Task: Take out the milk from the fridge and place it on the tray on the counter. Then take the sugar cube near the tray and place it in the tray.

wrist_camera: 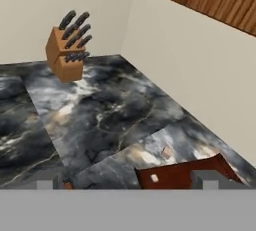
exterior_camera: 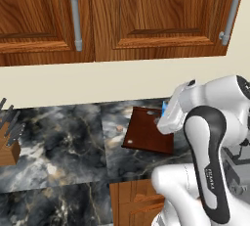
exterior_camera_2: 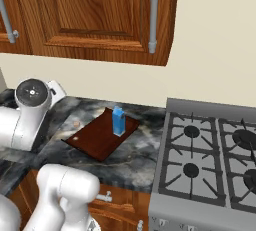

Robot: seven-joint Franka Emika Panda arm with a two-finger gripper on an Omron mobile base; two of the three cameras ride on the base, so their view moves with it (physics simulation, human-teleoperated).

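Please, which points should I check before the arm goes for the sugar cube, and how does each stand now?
1. Milk upright on the tray: ok.
2. Sugar cube on the counter beside the tray, apart from it: ok.
3. Gripper open, nothing between its fingers: ok.
4. Gripper centred on the sugar cube: not ok; in the hand view it lies ahead and off to one side.
5. Knife block far from the sugar cube: ok.

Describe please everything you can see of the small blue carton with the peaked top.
The small blue milk carton has a tall body and a gable top with a paler ridge. It stands upright on the flat dark reddish-brown wooden tray, near the middle of the tray's edge towards the stove. The tray lies on the black marble counter. Nothing else touches the carton.
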